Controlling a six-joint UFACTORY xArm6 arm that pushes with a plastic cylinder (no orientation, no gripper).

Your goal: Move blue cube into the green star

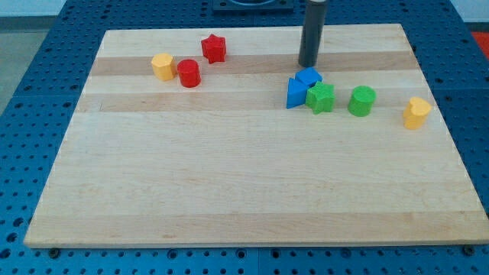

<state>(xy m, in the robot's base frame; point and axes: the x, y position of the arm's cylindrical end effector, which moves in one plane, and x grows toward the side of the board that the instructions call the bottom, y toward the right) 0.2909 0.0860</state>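
The blue cube, small, rigid and likely light, already touches the green star at the star's upper-left, my tip just behind it; no jaws exist.

My tip ends a straight, smooth rod, dark grey to near black, round in section and about the same width all the way down, with a faint lighter sheen running along its length. The end looks cut flat and blunt, with no taper, pad or marking that can be made out, and no screws, cables or labels show on the rod. Its upper part runs out of the view's top edge, where a dark blurred shape lies behind it, too unclear to tell whether it belongs to the arm
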